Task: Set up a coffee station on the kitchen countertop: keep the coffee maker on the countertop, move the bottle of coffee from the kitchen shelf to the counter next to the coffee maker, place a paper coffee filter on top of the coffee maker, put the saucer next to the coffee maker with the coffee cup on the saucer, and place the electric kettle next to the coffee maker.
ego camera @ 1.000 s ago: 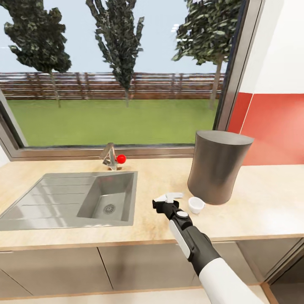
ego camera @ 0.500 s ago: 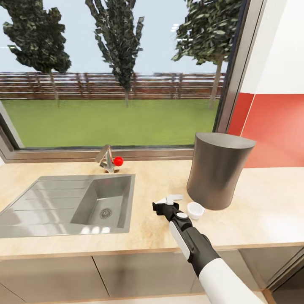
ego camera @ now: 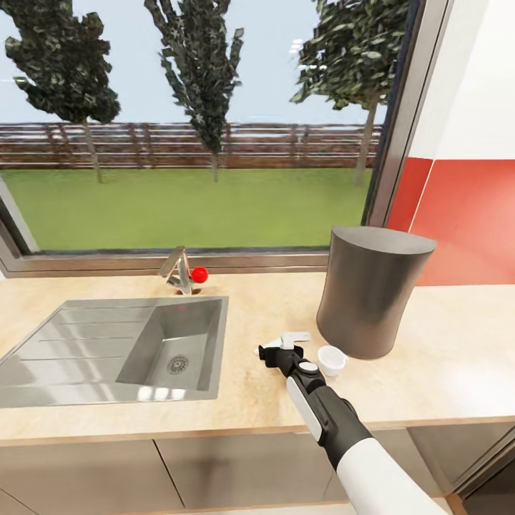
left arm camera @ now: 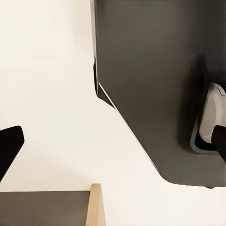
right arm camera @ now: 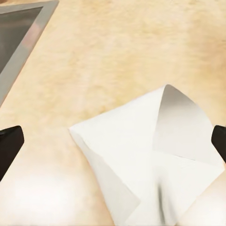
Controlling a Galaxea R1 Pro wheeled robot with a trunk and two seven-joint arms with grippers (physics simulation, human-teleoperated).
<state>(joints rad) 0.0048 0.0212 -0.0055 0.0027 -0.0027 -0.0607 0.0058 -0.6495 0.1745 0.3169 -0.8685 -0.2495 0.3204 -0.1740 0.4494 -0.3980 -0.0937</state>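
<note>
A: Where is the folded white paper coffee filter [right arm camera: 150,155]?

B: Lying flat on the pale wood-grain counter [ego camera: 443,343], just beyond the right gripper [ego camera: 277,350]. From the right wrist camera it sits between the two black fingers [right arm camera: 9,146], which are spread wide, one at each edge, neither touching the paper.

A: And nearby?

B: A small white coffee cup [ego camera: 332,360] stands on the counter just right of the gripper and filter, close to the base of the tall dark grey cylindrical coffee maker [ego camera: 370,290]. Whether cup and maker touch, I cannot tell.

A: Further out?

B: A stainless steel sink [ego camera: 114,347] is set into the counter to the left, well apart from the filter, with a metal tap [ego camera: 179,270] carrying a red knob [ego camera: 199,274] behind it. A large window [ego camera: 200,129] above looks onto grass, trees and a fence; a red and white wall [ego camera: 465,207] is at the right.

A: The left gripper?

B: The left wrist camera catches one black fingertip [left arm camera: 9,146] at one edge and another at the opposite edge, so those fingers are spread too, holding nothing, near a dark grey panel [left arm camera: 155,80].
</note>
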